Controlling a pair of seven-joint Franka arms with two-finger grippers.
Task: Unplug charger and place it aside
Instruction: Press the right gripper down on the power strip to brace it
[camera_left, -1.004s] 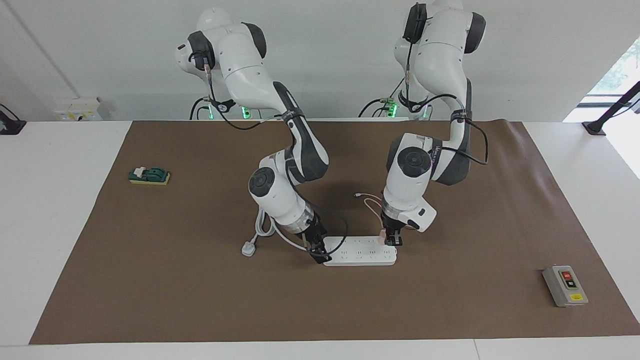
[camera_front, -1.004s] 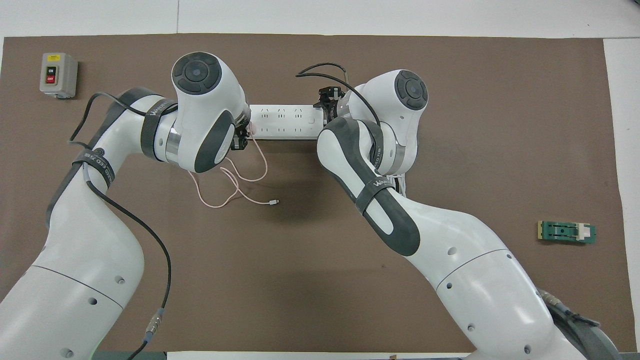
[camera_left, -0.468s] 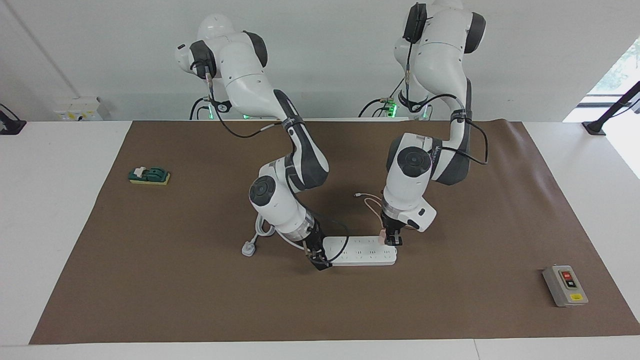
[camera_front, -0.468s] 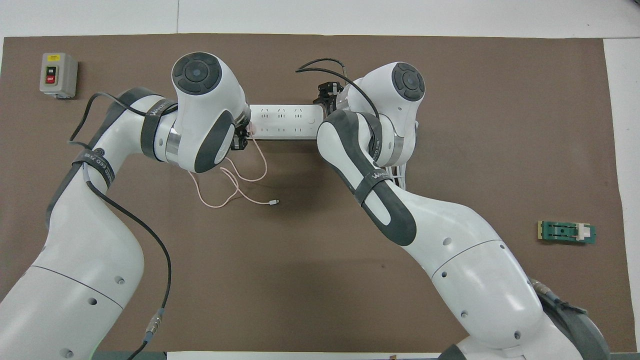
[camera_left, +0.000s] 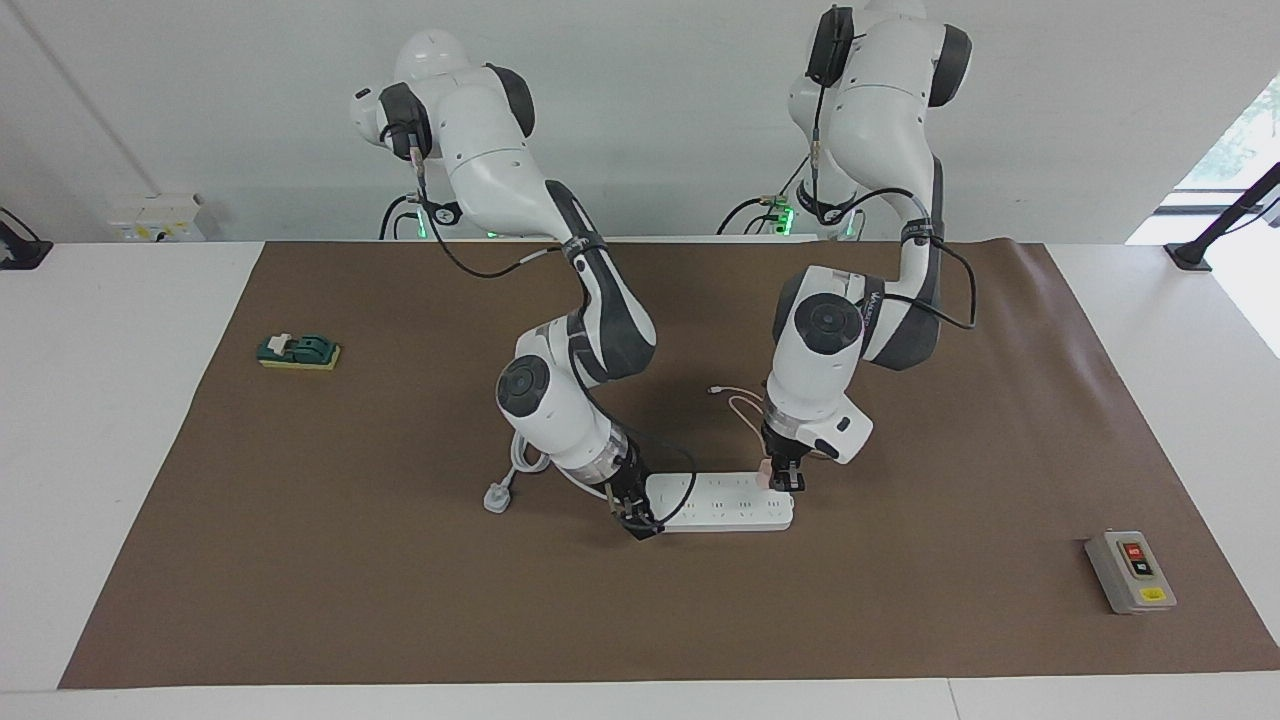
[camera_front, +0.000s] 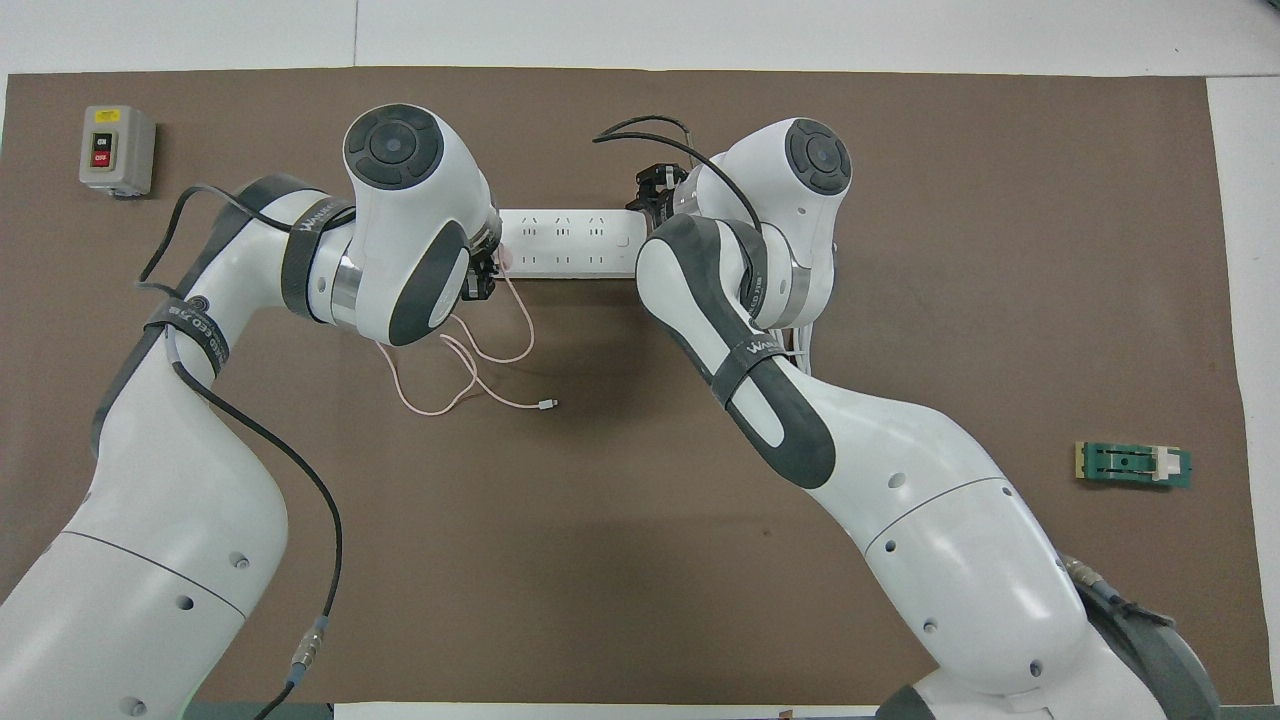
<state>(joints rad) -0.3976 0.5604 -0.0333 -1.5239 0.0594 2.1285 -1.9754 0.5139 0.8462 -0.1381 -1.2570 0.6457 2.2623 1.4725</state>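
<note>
The pale pink charger (camera_left: 764, 470) is plugged into the white power strip (camera_left: 725, 502) at the strip's end toward the left arm. It also shows in the overhead view (camera_front: 503, 258). Its thin pink cable (camera_front: 470, 385) loops on the mat nearer to the robots and ends in a white connector (camera_front: 547, 404). My left gripper (camera_left: 787, 482) is down at the charger and shut on it; in the overhead view (camera_front: 483, 278) the wrist mostly covers it. My right gripper (camera_left: 636, 520) is down at the strip's other end, also in the overhead view (camera_front: 652, 192).
The strip's thick white cord and plug (camera_left: 497, 496) lie beside the right arm's wrist. A grey box with a red button (camera_left: 1130, 572) sits toward the left arm's end. A green and yellow block (camera_left: 298, 351) sits toward the right arm's end. A brown mat (camera_left: 400, 600) covers the table.
My right gripper has moved a little across the strip's end, away from the robots, and lowered. The left gripper, the charger and the cable have not moved.
</note>
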